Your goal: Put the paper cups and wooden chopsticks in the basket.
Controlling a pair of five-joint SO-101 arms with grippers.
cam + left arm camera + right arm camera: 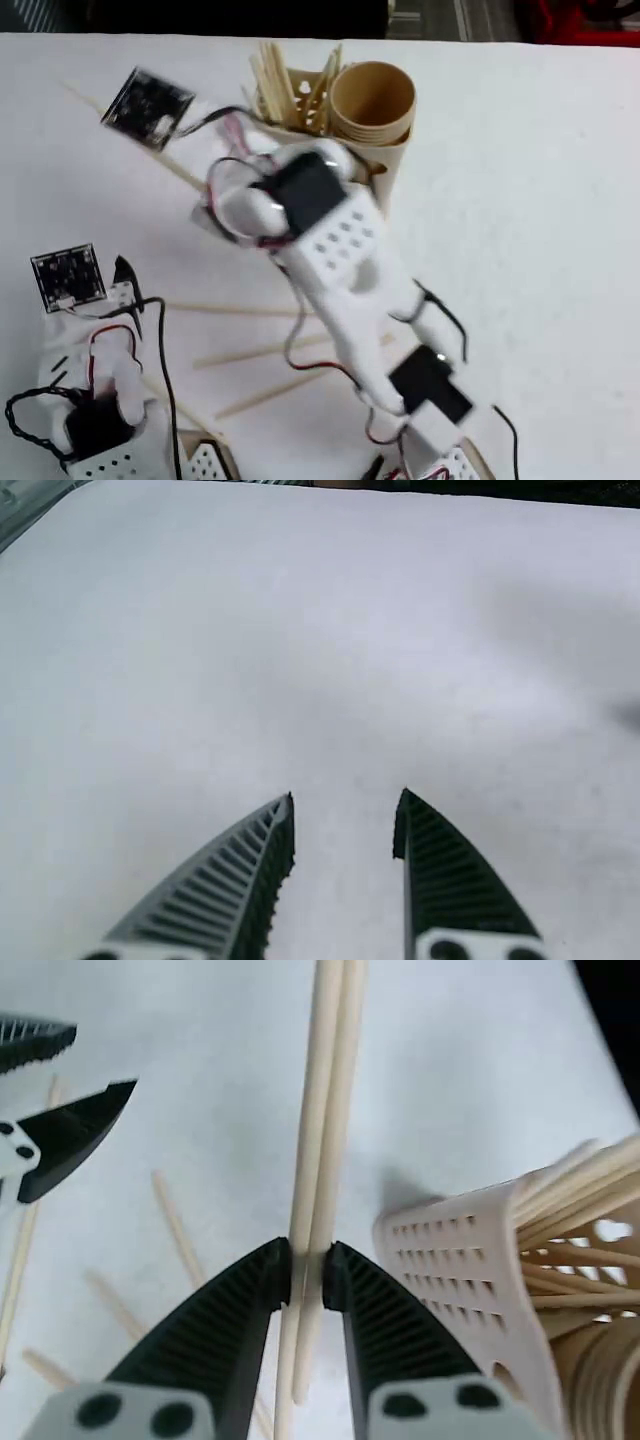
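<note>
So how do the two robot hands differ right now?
The left hand is open and empty; the right hand is shut on two chopsticks. The left hand hangs over the white table; the right hand is beside the basket. Both have ribbed, pointed fingers.

A white table [540, 200] carries a perforated basket [398, 155] at upper centre. Loose chopsticks [255, 351] lie scattered at lower centre.

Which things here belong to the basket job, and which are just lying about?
Job: basket; paper cups stacked inside it; chopstick pair held by the right gripper; loose chopsticks on the table.
Lying about: nothing else on the table.
</note>
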